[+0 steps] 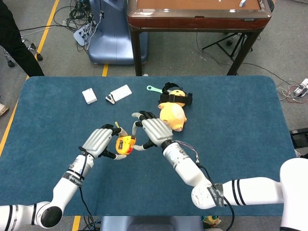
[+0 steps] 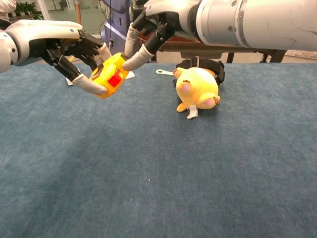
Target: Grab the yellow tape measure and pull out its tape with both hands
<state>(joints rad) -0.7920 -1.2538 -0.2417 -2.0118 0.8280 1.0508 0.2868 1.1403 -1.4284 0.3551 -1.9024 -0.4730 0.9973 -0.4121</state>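
My left hand (image 1: 99, 141) (image 2: 79, 52) holds the yellow tape measure (image 1: 123, 145) (image 2: 110, 76) above the blue table, its red button facing the chest camera. Right beside it, my right hand (image 1: 151, 131) (image 2: 153, 25) has its fingers spread, and the fingertips (image 2: 132, 61) reach the top right edge of the tape measure. No tape is drawn out that I can see.
A yellow plush toy with a black strap (image 1: 173, 110) (image 2: 198, 88) lies just right of the hands. A teal tool (image 1: 153, 89), a white box (image 1: 89, 96) and a white flat device (image 1: 120, 93) lie toward the table's far side. A wooden table (image 1: 197, 14) stands beyond.
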